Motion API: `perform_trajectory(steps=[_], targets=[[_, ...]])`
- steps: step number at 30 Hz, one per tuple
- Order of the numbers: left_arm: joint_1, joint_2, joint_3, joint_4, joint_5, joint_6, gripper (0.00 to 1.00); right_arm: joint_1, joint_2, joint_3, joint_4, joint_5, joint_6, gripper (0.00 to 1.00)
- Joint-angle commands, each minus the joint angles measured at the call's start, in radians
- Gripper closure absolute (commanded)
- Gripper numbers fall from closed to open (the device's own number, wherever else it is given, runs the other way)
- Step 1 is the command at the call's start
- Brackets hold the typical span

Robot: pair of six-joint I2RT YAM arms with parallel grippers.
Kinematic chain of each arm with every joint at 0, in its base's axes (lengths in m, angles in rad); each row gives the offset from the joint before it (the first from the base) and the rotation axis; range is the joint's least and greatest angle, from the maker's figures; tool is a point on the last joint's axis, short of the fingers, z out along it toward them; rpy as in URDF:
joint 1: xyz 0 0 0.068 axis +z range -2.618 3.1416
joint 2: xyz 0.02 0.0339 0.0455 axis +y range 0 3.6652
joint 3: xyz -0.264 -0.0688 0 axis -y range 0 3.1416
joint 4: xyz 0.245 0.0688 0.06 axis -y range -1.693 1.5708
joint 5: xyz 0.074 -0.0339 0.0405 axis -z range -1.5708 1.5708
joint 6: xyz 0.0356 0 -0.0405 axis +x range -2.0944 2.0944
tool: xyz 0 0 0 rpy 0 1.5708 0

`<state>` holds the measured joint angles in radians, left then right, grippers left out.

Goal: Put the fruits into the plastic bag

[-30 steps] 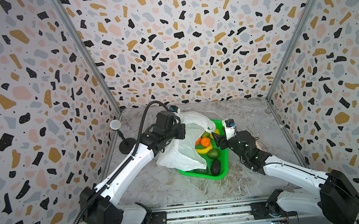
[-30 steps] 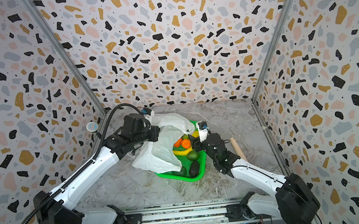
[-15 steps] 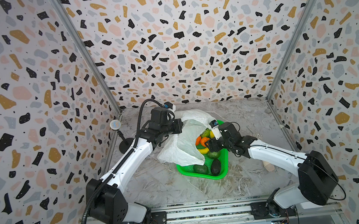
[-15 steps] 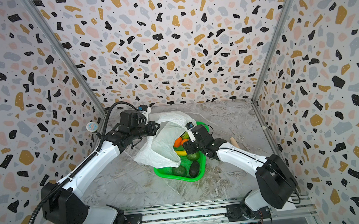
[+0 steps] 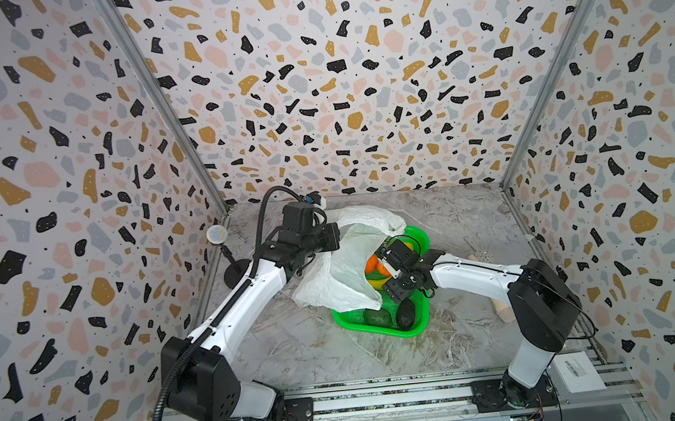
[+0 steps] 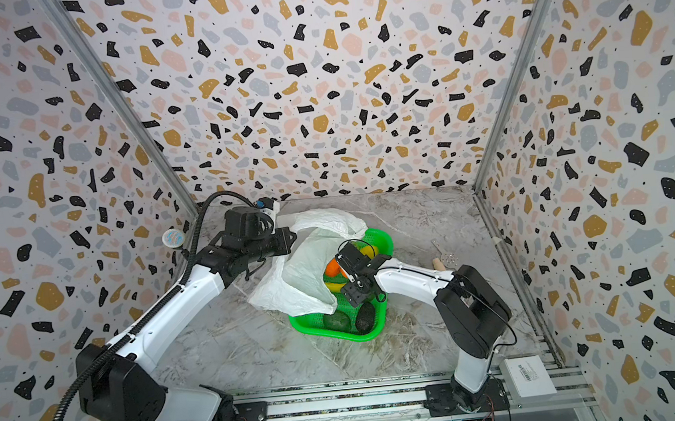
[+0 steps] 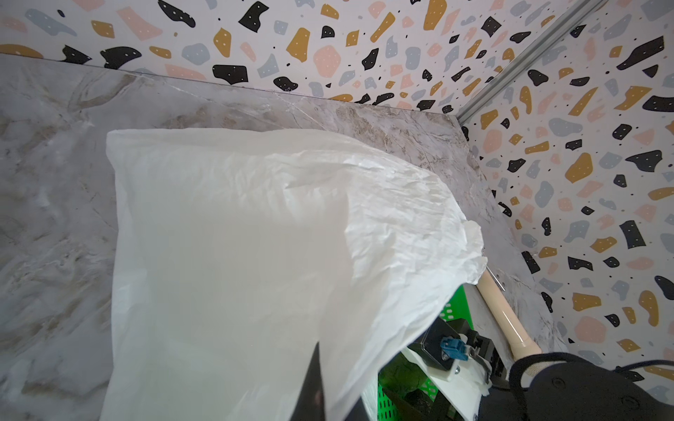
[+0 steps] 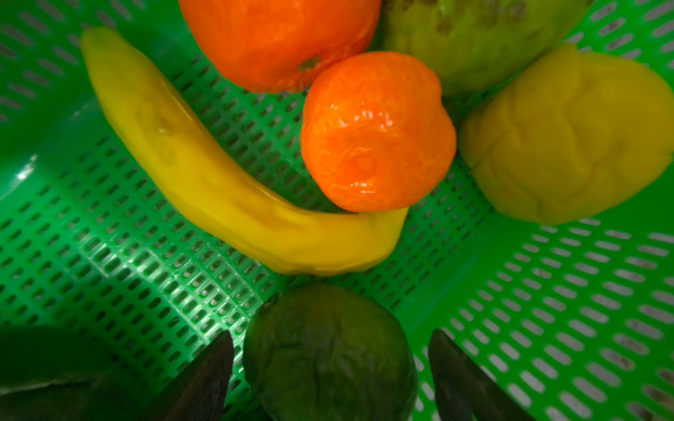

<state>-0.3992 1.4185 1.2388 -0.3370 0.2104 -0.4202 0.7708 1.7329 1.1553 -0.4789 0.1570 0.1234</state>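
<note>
Since the marbled table (image 5: 289, 349) carries everything, it comes first: the work sits near its middle, and a beige wooden stick (image 5: 503, 311) lies out of the way toward 4 o'clock. Next in size, the plastic bag (image 5: 345, 269) is a crinkled white sheet hoisted at its 11 o'clock corner by the left claw (image 5: 332, 237), which is clenched on the rim. Lifting it that way probably keeps a mouth open toward the fruit, and the loose lower edge drapes over the tray's 9 o'clock side. The green perforated tray (image 5: 380, 332) sits just right of centre, partly under the bag. All the visible fruits lie in it, and none shows inside the bag. In the right wrist view the banana (image 8: 219, 182) curves round the smaller orange (image 8: 375, 135), touching it. A second orange (image 8: 277, 40), a bumpy green fruit (image 8: 474, 40) and a lemon-like yellow one (image 8: 569, 135) crowd beyond. Two dark avocados (image 5: 376, 317) lie at the tray's 6 o'clock end. The right claw (image 8: 330, 335) hangs over one avocado (image 8: 328, 364) with its fingers (image 8: 204, 379) spread on either side, released and gripping nothing, seemingly lined up to close on it.
</note>
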Motion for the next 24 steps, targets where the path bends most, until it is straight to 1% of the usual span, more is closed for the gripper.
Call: perform_trajectory(steps=[1, 9, 14, 16, 19, 24], targets=[[0.007, -0.007, 0.022, -0.004, -0.014, 0.007, 1.0, 0.003, 0.012, 0.021, -0.054, 0.023, -0.008, 0.16], [0.009, -0.002, 0.017, -0.002, -0.006, 0.003, 1.0, 0.025, 0.062, 0.031, -0.058, 0.029, 0.002, 0.18], [0.011, -0.003, 0.013, -0.009, -0.034, 0.0, 1.0, 0.031, 0.082, 0.028, -0.058, 0.049, 0.013, 0.23], [0.012, -0.003, 0.014, -0.01, -0.037, -0.007, 1.0, 0.033, 0.079, 0.025, -0.052, 0.055, 0.022, 0.28], [0.013, -0.006, 0.004, -0.004, -0.027, -0.018, 1.0, 0.033, 0.041, 0.027, -0.04, 0.056, 0.028, 0.35], [0.012, 0.001, -0.012, 0.004, -0.018, -0.028, 1.0, 0.032, -0.121, 0.009, 0.023, 0.052, 0.022, 0.45]])
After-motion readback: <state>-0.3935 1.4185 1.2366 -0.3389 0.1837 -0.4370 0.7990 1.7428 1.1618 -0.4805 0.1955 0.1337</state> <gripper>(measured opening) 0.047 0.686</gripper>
